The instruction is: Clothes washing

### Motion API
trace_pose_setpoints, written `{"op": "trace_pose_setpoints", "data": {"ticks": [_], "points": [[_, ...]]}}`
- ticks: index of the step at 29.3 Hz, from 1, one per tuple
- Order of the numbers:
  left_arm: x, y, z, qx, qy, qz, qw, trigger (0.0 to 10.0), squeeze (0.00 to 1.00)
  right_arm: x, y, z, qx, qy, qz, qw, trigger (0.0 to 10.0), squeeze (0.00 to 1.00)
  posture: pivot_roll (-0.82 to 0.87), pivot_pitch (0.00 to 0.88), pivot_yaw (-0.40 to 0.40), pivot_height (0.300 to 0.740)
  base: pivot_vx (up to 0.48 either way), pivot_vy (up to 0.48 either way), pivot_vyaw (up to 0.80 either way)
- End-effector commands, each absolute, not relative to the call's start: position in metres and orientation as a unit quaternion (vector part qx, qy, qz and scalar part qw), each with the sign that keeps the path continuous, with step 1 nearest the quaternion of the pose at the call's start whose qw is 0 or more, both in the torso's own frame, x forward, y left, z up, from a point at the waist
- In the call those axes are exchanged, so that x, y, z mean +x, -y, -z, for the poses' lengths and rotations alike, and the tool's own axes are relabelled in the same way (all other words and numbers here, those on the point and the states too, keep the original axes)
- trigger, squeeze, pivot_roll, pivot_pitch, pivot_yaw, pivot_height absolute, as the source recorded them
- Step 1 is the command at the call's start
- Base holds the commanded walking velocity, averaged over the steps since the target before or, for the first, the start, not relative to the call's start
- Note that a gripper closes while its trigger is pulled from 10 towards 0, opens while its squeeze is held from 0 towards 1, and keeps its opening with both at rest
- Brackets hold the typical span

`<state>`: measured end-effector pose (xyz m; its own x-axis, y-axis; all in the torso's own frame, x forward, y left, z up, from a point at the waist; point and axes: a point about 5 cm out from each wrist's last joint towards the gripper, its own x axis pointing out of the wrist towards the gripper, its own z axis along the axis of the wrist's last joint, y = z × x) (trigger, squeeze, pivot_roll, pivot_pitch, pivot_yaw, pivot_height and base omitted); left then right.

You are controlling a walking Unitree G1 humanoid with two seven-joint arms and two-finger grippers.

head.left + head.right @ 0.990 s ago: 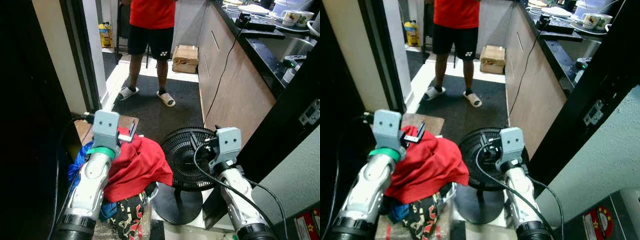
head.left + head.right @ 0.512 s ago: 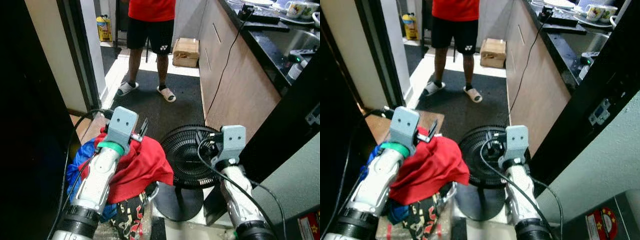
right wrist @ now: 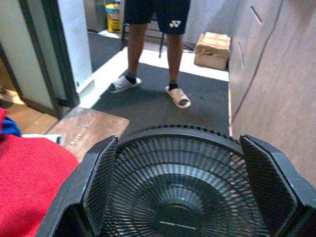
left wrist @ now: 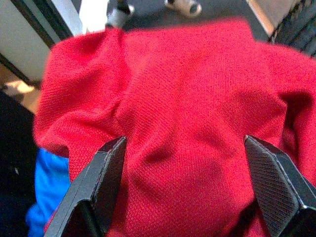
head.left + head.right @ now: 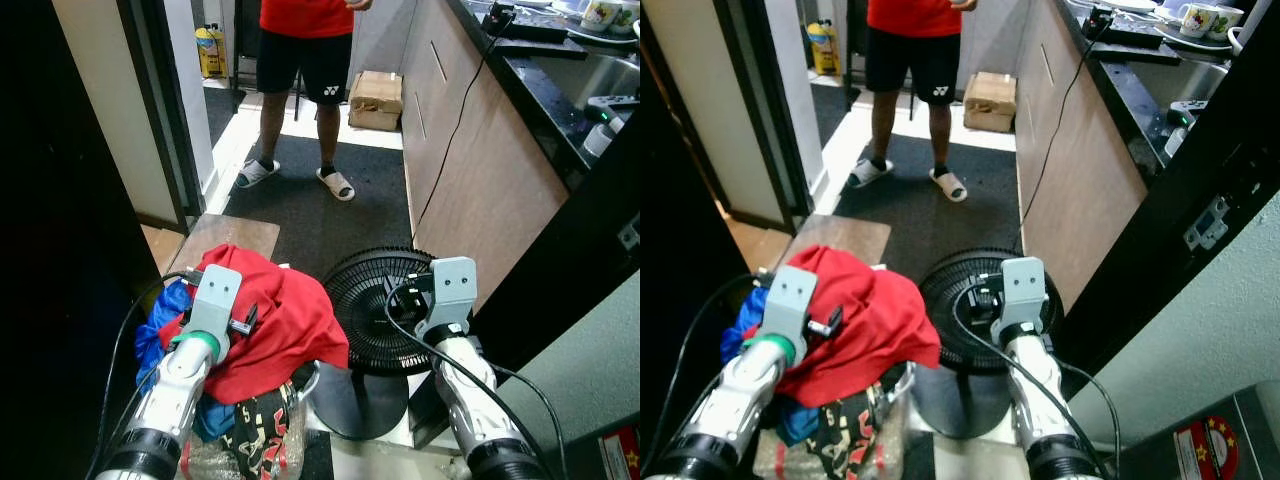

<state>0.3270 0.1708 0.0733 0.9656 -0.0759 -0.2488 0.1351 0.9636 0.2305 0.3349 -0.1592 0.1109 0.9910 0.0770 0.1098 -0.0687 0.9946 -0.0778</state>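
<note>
Low in the frame, left of centre, a red garment (image 5: 285,325) lies heaped on top of a pile with blue cloth (image 5: 158,325) and a dark patterned piece (image 5: 255,435) beneath it. The left gripper (image 4: 185,185) hovers right over the red fabric, its black fingers (image 4: 106,170) spread wide with cloth between them. The right gripper (image 3: 177,190), fingers also spread, points at a black floor fan (image 5: 375,310) just right of the pile. A person (image 5: 305,60) in red shirt and slippers stands at the top centre, beside a cardboard box (image 5: 377,98).
</note>
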Motion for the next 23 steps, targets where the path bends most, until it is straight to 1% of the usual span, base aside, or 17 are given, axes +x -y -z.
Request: {"op": "trace_pose_setpoints", "data": {"ticks": [1, 3, 4, 7, 8, 23], "points": [[0.319, -0.169, -0.059, 0.122, -0.149, 0.063, 0.979, 10.0, 0.0, 0.334, 0.162, -0.108, -0.035, 0.051, -0.031, 0.998, 10.0, 0.0, 0.03, 0.09, -0.014, 0.74, 0.0, 0.0, 0.0], [0.317, -0.168, -0.055, 0.119, -0.152, 0.067, 0.979, 10.0, 0.0, 0.333, 0.167, -0.107, -0.037, 0.05, -0.026, 0.998, 10.0, 0.0, 0.02, 0.089, -0.016, 0.74, 0.0, 0.0, 0.0], [0.318, -0.168, -0.055, 0.118, -0.151, 0.068, 0.979, 7.1, 0.0, 0.333, 0.169, -0.106, -0.038, 0.049, -0.024, 0.998, 10.0, 0.0, 0.02, 0.089, -0.016, 0.74, 0.0, 0.0, 0.0], [0.319, -0.167, -0.054, 0.118, -0.15, 0.069, 0.979, 7.1, 0.0, 0.333, 0.17, -0.106, -0.039, 0.048, -0.022, 0.998, 10.0, 0.0, 0.02, 0.089, -0.016, 0.74, 0.0, 0.0, 0.0], [0.321, -0.168, -0.055, 0.121, -0.149, 0.066, 0.979, 0.0, 0.0, 0.333, 0.171, -0.106, -0.04, 0.048, -0.021, 0.998, 10.0, 0.0, 0.02, 0.087, -0.017, 0.74, 0.0, 0.0, 0.0], [0.323, -0.174, -0.06, 0.129, -0.128, 0.05, 0.982, 0.0, 0.0, 0.334, 0.173, -0.107, -0.04, 0.051, -0.015, 0.998, 10.0, 0.0, 0.02, 0.086, -0.01, 0.74, 0.0, 0.0, 0.0]]}}
